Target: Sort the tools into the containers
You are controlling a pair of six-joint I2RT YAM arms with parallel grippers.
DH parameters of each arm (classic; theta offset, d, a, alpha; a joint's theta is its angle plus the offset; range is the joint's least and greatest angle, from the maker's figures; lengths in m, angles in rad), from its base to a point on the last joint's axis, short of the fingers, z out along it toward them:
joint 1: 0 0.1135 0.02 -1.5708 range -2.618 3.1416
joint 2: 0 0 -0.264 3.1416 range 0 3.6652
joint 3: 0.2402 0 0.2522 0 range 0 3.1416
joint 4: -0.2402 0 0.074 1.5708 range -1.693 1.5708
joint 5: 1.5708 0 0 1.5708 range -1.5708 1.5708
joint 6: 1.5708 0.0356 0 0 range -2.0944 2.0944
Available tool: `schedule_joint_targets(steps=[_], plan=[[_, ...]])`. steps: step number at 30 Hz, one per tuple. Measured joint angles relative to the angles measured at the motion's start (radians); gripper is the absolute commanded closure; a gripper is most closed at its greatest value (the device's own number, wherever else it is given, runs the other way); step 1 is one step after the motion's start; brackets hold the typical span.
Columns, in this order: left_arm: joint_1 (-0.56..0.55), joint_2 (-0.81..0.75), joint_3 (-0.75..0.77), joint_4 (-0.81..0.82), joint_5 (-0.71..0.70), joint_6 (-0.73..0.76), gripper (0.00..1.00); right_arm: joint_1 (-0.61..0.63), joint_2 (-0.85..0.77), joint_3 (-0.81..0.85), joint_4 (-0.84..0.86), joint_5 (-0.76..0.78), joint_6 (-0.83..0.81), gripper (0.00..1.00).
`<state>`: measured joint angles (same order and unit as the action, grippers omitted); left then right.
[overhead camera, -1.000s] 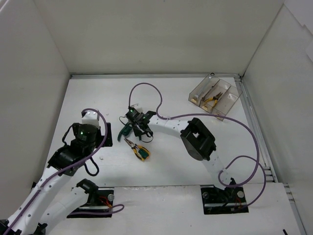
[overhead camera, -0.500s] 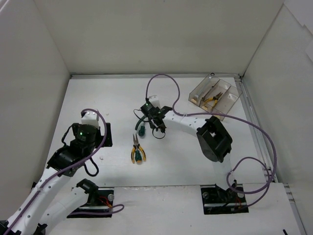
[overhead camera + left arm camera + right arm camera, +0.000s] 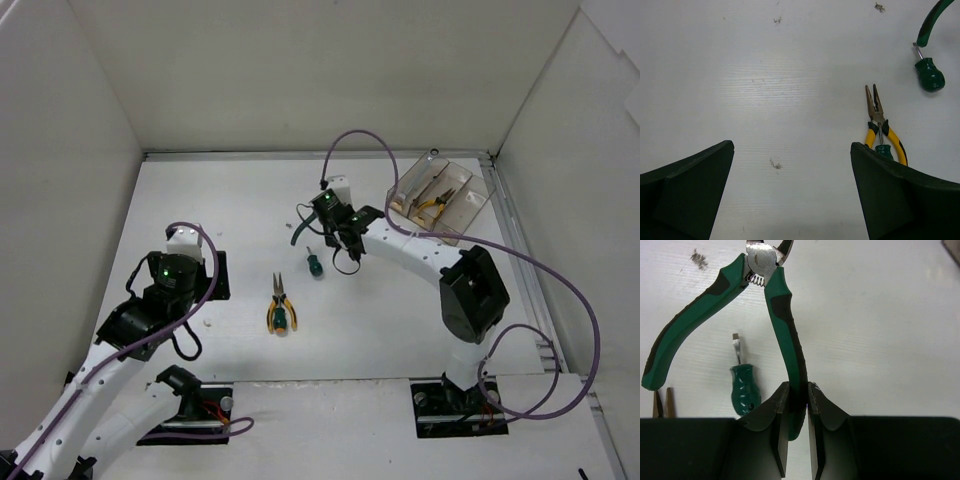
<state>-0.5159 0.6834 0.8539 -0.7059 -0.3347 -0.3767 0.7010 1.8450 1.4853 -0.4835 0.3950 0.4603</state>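
Observation:
My right gripper (image 3: 797, 390) is shut on one handle of the green-handled pliers (image 3: 782, 305) and holds them above the table, handles spread; in the top view it (image 3: 332, 228) is at mid-table, left of the tray. The brownish clear tray (image 3: 470, 215) stands at the back right with orange/yellow-handled pliers (image 3: 433, 203) in it. The yellow-and-black-handled pliers (image 3: 280, 308) lie on the table, also seen in the left wrist view (image 3: 879, 125). My left gripper (image 3: 792, 200) is open and empty over bare table to their left. I cannot make out the wrenches.
A small green-handled screwdriver (image 3: 313, 264) lies on the table below the held pliers, also in the right wrist view (image 3: 744, 392) and the left wrist view (image 3: 929, 77). White walls enclose the table on the left, back and right.
My right gripper has lifted the green-handled pliers and carried them right and back, toward the tray. The screwdriver and yellow-and-black pliers stay on the table. The left arm has not moved.

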Motion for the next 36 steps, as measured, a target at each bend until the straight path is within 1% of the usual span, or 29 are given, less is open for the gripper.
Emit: schedule_joint_targets(steps=[4, 11, 20, 28, 36], plan=[[0.0, 0.0, 0.0, 0.0, 0.003, 0.0, 0.0, -0.078, -0.051, -0.015, -0.001, 0.009, -0.022, 1.0], [0.0, 0.004, 0.0, 0.0, 0.006, 0.001, 0.0, -0.265, -0.13, -0.021, -0.001, 0.082, -0.088, 1.0], [0.0, 0.008, 0.0, 0.0, 0.007, 0.001, 0.0, -0.474, -0.155, -0.019, -0.017, 0.144, -0.171, 1.0], [0.0, 0.024, 0.0, 0.0, 0.006, 0.001, 0.0, -0.624, -0.092, 0.08, -0.066, 0.216, -0.235, 1.0], [0.0, 0.039, 0.0, 0.0, 0.005, 0.001, 0.0, -0.679, 0.047, 0.219, -0.109, 0.252, -0.264, 1.0]])
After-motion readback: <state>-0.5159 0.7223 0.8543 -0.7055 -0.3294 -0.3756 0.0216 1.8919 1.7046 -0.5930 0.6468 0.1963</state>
